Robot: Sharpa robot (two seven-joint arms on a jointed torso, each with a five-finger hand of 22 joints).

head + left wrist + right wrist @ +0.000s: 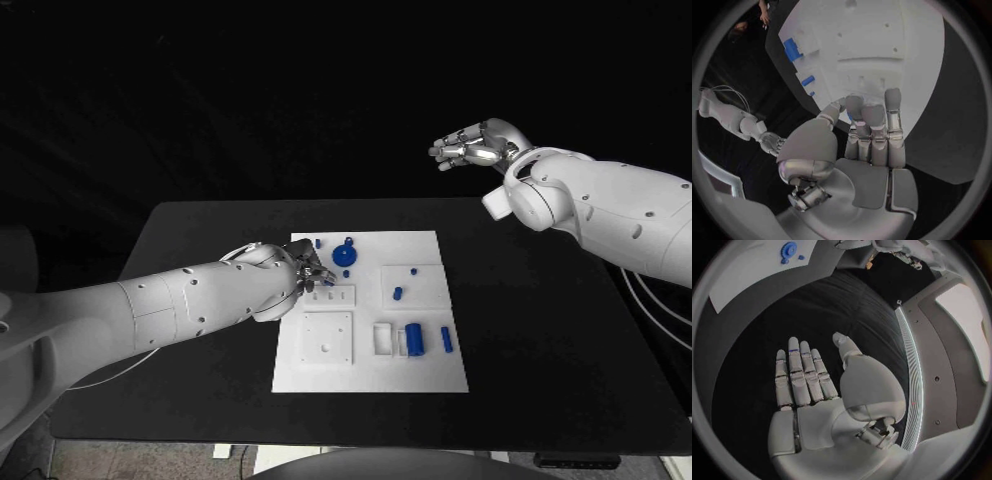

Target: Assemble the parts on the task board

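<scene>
1. Task board [369, 375] in head view: white plate lying flat mid-way on the black table [548, 340]; left hand [296, 268] sits over the board's left edge near its far end, partly covering that corner, fingers bunched over the board, cannot tell if they pinch anything; blue round part [345, 256] just beside the fingertips; a small blue peg [397, 293] in a square plate on the right half; a blue cylinder [414, 338] in a white tray near the front with a thin blue pin [447, 340] just right of it; right hand [473, 147] raised well off the board beyond the table's far right corner, fingers partly curled, nothing in it; no readable writing.
2. Left wrist view: left hand [870, 140] palm with fingers bent and close together over the board [879, 35], thumb bent across beside them; fingertips hide the spot under them, hold cannot be told; two blue parts [792, 49] at the board's edge; right arm visible at the side.
3. Right wrist view: right hand [811, 385] flat, fingers extended and slightly apart, holding nothing, over black cloth beyond the table's edge; board [748, 270] far off with the blue round part [788, 249] on it.
</scene>
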